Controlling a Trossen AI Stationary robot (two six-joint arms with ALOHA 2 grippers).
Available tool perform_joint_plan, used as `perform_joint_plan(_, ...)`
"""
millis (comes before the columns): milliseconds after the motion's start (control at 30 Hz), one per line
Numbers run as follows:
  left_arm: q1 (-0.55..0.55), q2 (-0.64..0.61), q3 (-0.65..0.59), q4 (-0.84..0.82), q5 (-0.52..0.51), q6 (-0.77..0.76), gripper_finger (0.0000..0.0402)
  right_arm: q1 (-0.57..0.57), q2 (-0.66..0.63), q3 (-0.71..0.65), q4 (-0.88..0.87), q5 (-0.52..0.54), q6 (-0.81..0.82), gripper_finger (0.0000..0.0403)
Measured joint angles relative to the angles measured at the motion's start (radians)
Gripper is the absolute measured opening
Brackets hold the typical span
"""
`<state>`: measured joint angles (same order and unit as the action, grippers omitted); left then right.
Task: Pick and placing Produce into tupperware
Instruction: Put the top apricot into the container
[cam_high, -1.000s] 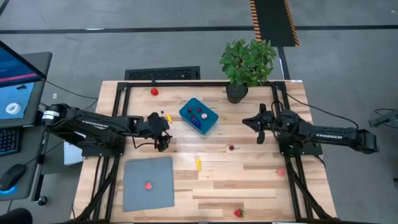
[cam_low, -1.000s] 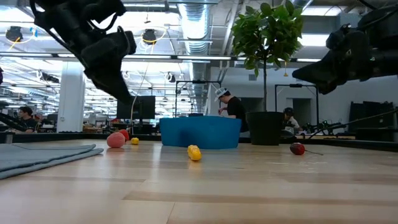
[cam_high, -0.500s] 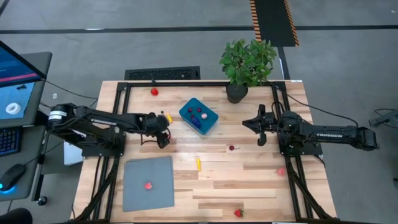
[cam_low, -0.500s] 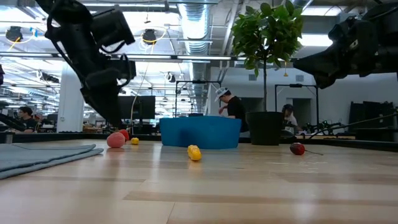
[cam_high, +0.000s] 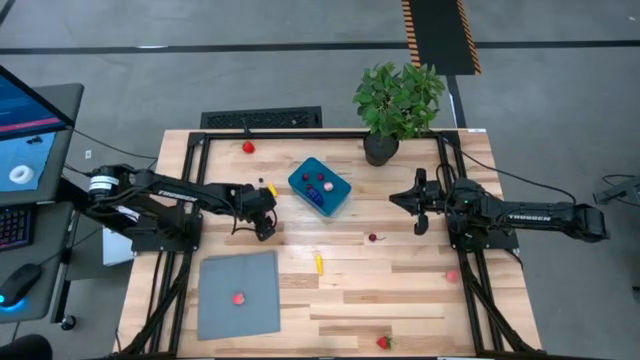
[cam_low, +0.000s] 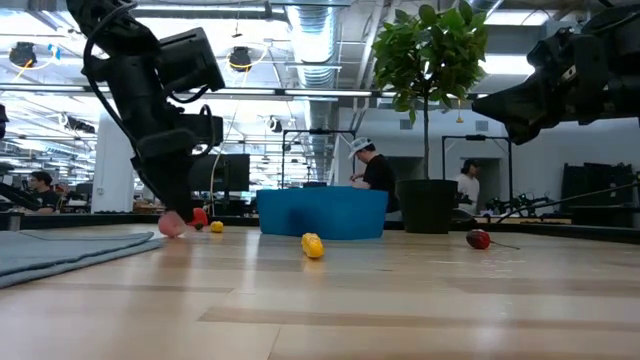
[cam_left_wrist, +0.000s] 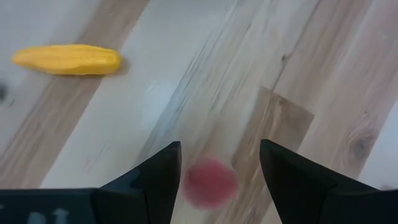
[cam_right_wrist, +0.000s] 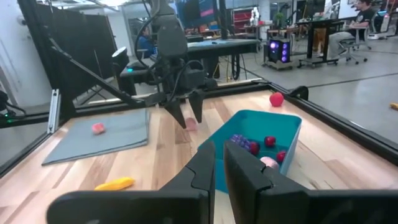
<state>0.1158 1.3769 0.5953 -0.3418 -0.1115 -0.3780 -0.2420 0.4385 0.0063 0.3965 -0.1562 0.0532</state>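
A wooden table (cam_high: 400, 290) in a big open workshop, desks and screens and a few people far behind in the low view. Near the back middle sits the teal tupperware (cam_high: 320, 186), and there's produce in it: a purple piece (cam_right_wrist: 239, 142), red ones and a pale pink one, clear in the right wrist view. A potted plant (cam_high: 398, 100) stands just beside it at the back edge.

The left gripper (cam_high: 263, 222) is down at the tabletop, left of the tupperware. Its fingers (cam_left_wrist: 155, 177) are spread, and a pink-red fruit (cam_left_wrist: 210, 182) lies between them on the wood; it's blurred there, so I can't say whether either finger touches it. In the low view, that fruit (cam_low: 171, 224) peeks out at the base of the gripper. A yellow piece (cam_left_wrist: 67, 60) lies near, close to the left gripper.

The right gripper (cam_high: 418, 205) hangs above the table on the right side, well apart from the tupperware, its fingers drawn almost together with only a thin slit between them, holding nothing.

More produce scattered about: a pink piece (cam_high: 239, 297) on the grey sheet (cam_high: 225, 320) at front left, a yellow one (cam_high: 319, 263) mid-table, a dark red one (cam_high: 373, 238) with a stem near it, a red one (cam_high: 248, 146) at the back edge, a pink one (cam_high: 452, 275) at right, another red one (cam_high: 382, 342) at the front edge.
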Motion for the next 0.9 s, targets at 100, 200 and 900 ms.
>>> perform_joint_plan(100,0.0,0.0,0.0,-0.023,-0.001,-0.003,0.0208,0.0,0.0,0.0,0.0,0.0,0.0,0.0055)
perform_joint_plan(200,0.0,0.0,0.0,-0.03,-0.001,-0.003,0.0208,0.0,0.0,0.0,0.0,0.0,0.0,0.0055)
perform_joint_plan(900,0.0,-0.001,0.0,-0.087,0.022,-0.025,0.0208,0.0,0.0,0.0,0.0,0.0,0.008,0.0055)
